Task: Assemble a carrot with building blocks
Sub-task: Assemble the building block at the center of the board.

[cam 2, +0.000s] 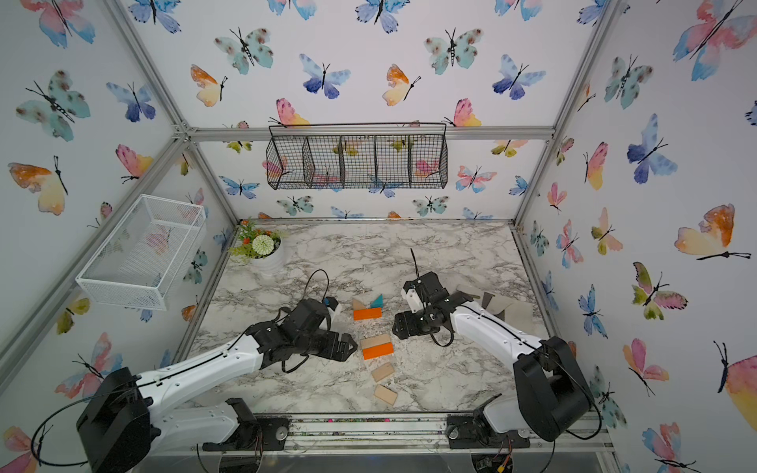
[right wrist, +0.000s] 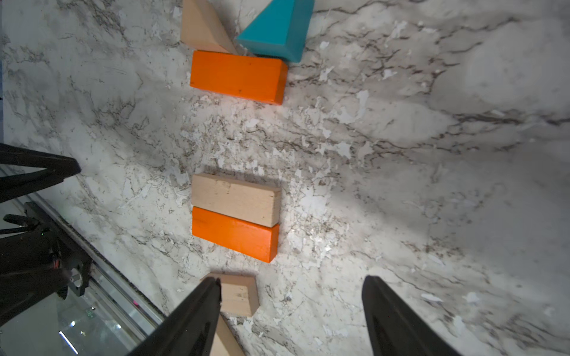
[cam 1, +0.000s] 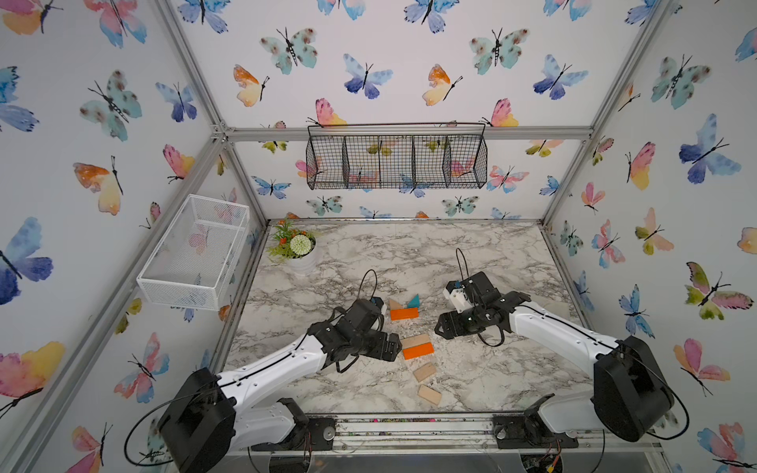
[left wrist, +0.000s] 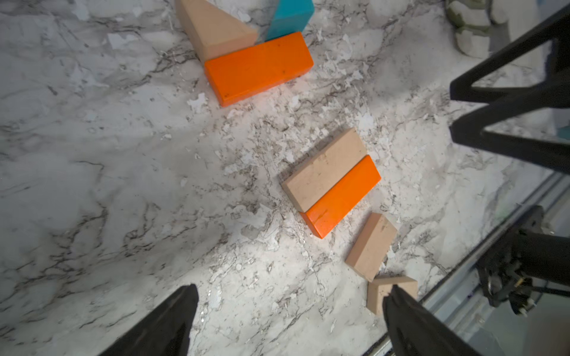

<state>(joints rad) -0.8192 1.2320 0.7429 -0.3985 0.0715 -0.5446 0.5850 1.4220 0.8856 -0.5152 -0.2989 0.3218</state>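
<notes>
The building blocks lie in a loose line down the middle of the marble table (cam 1: pixel 512 254), roughly in the carrot's shape. A tan triangle (cam 1: pixel 395 304) and a teal triangle (cam 1: pixel 413 302) touch an orange bar (cam 1: pixel 404 314). After a gap, a tan bar (cam 1: pixel 415 341) sits against a second orange bar (cam 1: pixel 418 351). Two small tan blocks (cam 1: pixel 424 372) (cam 1: pixel 429 395) follow, apart from each other. My left gripper (left wrist: pixel 292 288) hovers open left of the pair, holding nothing. My right gripper (right wrist: pixel 291 279) hovers open on the right side, also holding nothing; one finger (right wrist: pixel 197 308) overlaps a small tan block (right wrist: pixel 240 296).
A potted flower (cam 1: pixel 297 250) stands at the table's back left corner. A work glove (cam 2: pixel 504 305) lies behind the right arm near the right wall. A white mesh basket (cam 1: pixel 196 252) and a black wire basket (cam 1: pixel 395 159) hang on the walls. A metal rail (cam 1: pixel 409 426) borders the front.
</notes>
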